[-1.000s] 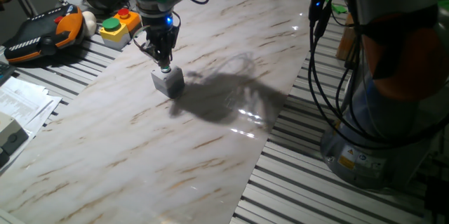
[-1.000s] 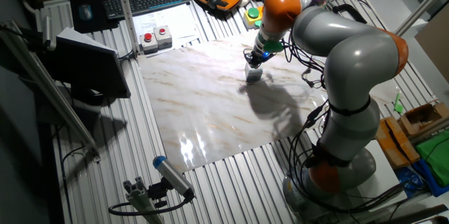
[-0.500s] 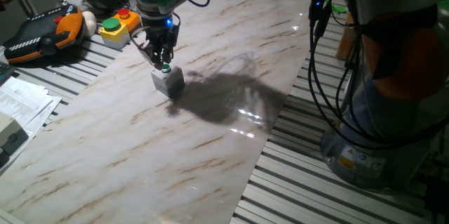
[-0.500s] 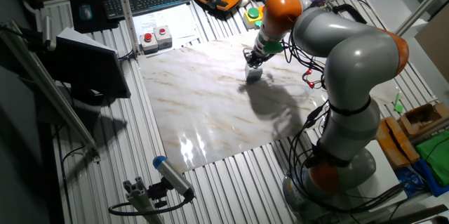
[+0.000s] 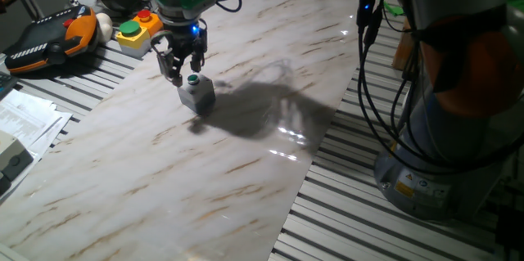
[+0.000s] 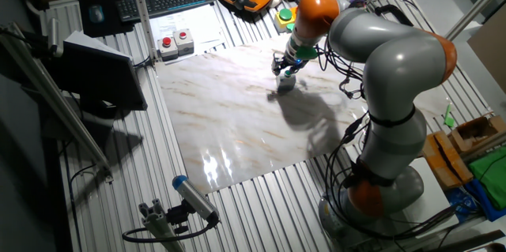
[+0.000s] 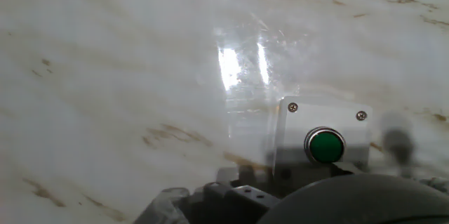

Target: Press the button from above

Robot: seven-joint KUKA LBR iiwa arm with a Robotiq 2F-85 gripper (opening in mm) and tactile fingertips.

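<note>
I've lifted my gripper (image 5: 182, 74) off the button (image 5: 193, 79) | fingers spread wide | clearing for release

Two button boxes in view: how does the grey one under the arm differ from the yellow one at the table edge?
The grey box is a small cube with one green button; the yellow box is wider and carries a green and a red button. The grey box sits on the marble sheet beneath the end effector; the yellow box sits off it. Both have top-mounted buttons.
</note>
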